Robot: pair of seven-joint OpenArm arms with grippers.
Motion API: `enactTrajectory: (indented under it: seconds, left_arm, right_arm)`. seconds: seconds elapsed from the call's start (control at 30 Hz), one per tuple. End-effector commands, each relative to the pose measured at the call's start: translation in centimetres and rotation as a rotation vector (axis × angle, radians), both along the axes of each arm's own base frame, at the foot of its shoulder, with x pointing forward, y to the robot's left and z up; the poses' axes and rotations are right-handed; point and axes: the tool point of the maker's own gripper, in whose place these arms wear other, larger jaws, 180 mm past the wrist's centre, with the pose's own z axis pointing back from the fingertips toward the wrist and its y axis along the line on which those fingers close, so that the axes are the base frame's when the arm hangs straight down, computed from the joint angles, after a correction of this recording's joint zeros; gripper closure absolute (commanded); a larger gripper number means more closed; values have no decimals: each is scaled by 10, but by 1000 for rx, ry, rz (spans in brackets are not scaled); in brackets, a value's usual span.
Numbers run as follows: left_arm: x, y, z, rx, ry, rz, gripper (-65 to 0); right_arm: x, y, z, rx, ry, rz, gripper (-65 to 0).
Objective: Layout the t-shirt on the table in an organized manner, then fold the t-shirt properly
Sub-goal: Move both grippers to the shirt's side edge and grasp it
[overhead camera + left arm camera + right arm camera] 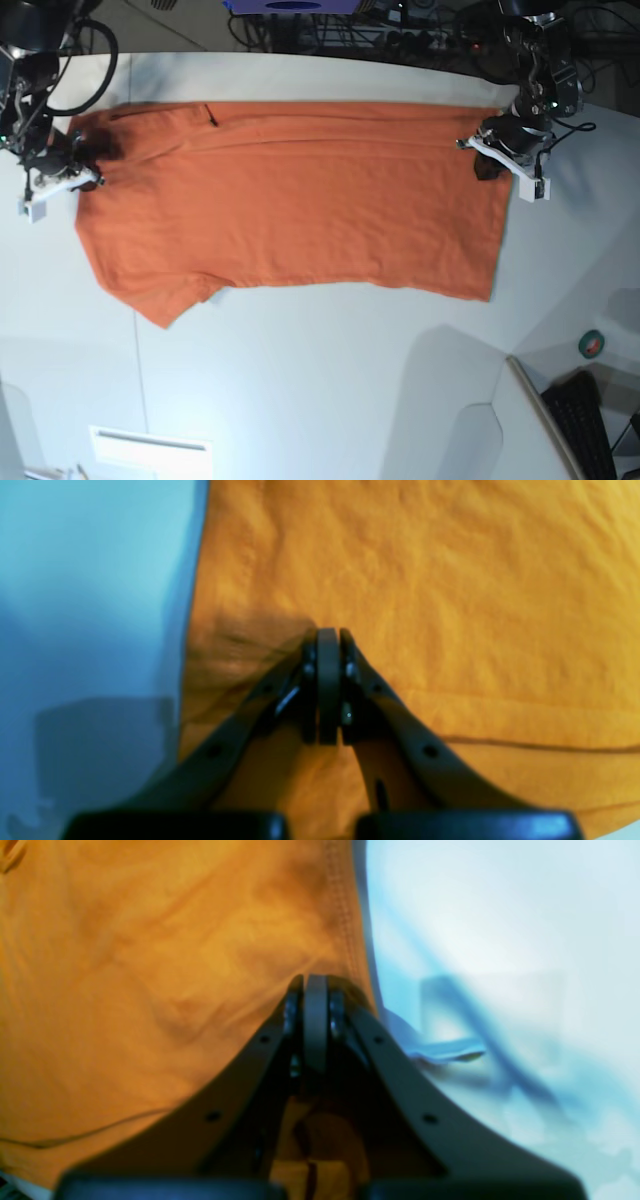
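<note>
The orange t-shirt [300,200] lies spread wide across the white table [300,380], one short sleeve [160,300] pointing toward the front left. My left gripper [487,160] sits at the shirt's right edge. In the left wrist view it [328,632] is shut, and the cloth [450,580] puckers toward its tips near the shirt's side edge. My right gripper [85,162] is at the shirt's left end. In the right wrist view it [315,980] is shut, pinching cloth [125,965] just inside a stitched hem.
A green tape roll [592,344] and a dark keyboard [585,415] lie at the lower right beyond the table's curved edge. Cables and equipment [400,30] line the back. A thin dark seam [137,370] crosses the tabletop, with a white card [150,450] near the front.
</note>
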Motion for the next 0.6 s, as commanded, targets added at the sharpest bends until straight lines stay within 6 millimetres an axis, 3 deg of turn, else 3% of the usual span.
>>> enactTrajectory:
  seconds: [0.0,0.2,0.47,0.57]
  left_arm:
    - [4,6,5,14,-20,0,0]
    - [-8,3,5,23,-7,-15,0]
    - [-10,11,8,41,-8,-23,0]
    - [-2,14,19,56,-41,-27,0]
  right_arm:
    - [-5,-7,2,-18,4,9,0]
    - [-42,-7,-9,-24,63,12,0]
    - [-43,-9,19,-90,-2,62,0]
    - [-36,-9,28,-104,-29,72,0]
